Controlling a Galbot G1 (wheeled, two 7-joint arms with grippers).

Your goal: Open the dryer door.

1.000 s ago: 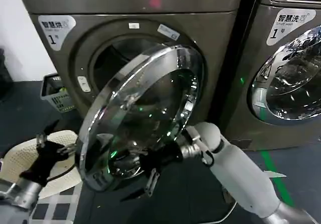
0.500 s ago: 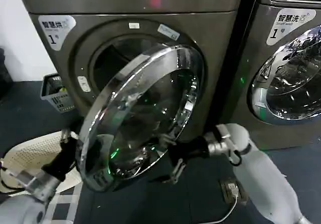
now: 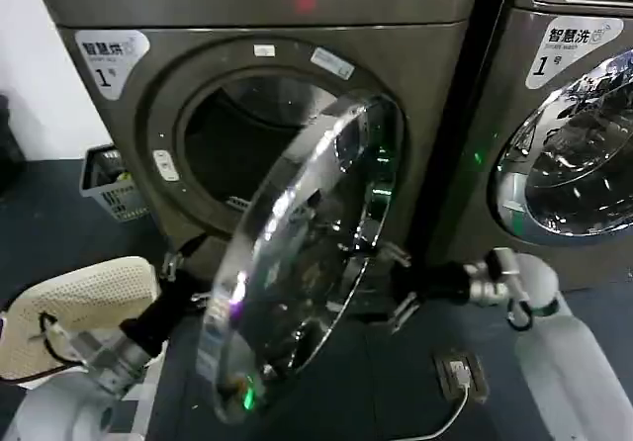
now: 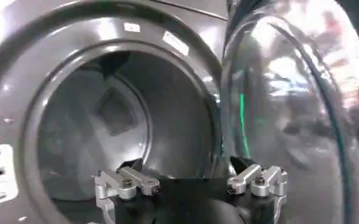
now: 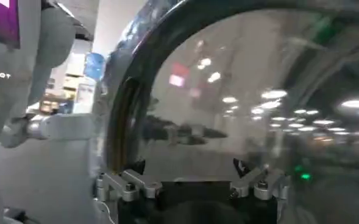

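Swinging step: the dryer door (image 3: 302, 263) is standing well out from the drum opening (image 3: 252, 139), nearly edge-on in the head view, hinged on the opening's right side; I judge the opening step to be mostly done.
Door position: its chrome ring is hanging in front of and below the drum opening, with the dark drum showing clear to the left of it.
Left gripper: the left gripper (image 3: 178, 273) is reaching in below the drum opening, just beside the door's inner face; its jaws are standing spread in the left wrist view (image 4: 191, 182), holding nothing.
Right gripper: the right gripper (image 3: 396, 293) is sitting on the door's outer side, below and right of the drum opening; its jaws are standing apart in the right wrist view (image 5: 188, 182), gripping nothing, and I cannot tell whether they are touching the glass.
Next move: it is probably calling for a further outward push from the inner side, away from the drum opening.
Watch: the free edge is looking likely to sweep toward the right gripper.
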